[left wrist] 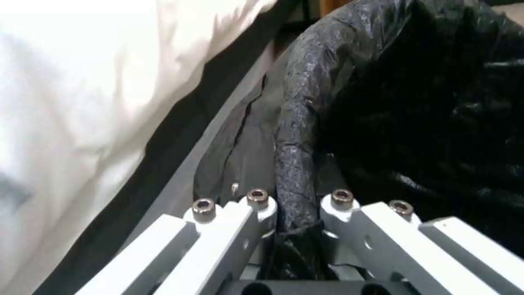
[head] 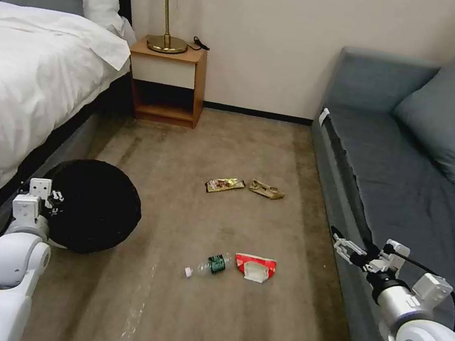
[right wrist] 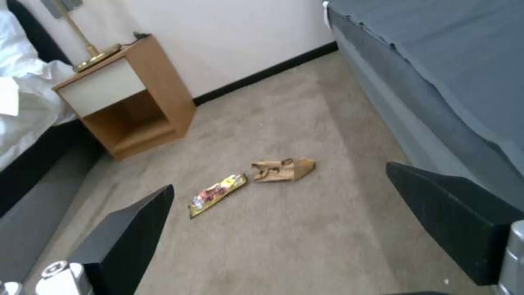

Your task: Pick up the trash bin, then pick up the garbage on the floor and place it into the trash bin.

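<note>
Head view: trash bin (head: 92, 207) is held up off the carpet (head: 204, 317) at the robot's left, close against the side of the bed (head: 18, 74). Its black bag liner covers the whole visible opening. Left gripper (head: 55, 201) is at the bin's near-left rim. Left wrist view: the bag-covered rim (left wrist: 294, 164) runs straight down between the two finger assemblies, which press in on it from both sides, so the left claw is clenched on the trash bin. White bedding lies just beside the bin on its left side.

Right gripper (head: 338, 241) hangs above the floor alongside the front edge of the grey sofa (head: 412, 165), not touching any litter. Right wrist view: its two black pads (right wrist: 128, 233) stand wide apart with bare carpet between them; the claw is released and grasps nothing.

Garbage, all on the carpet between bed and sofa:
- clear bottle (head: 208, 264), lying on its side, white cap toward the robot's left
- red-white wrapper (head: 254, 267), just right of the bottle, nearly touching it
- gold-brown snack wrapper (head: 225, 185), farther out toward the wall
- tan wrapper (head: 266, 189), just beside it on the right

The far pair lies well apart from the near pair. A wooden nightstand (head: 169, 83) carrying a brass lamp (head: 170, 6) stands against the wall by the bed.
</note>
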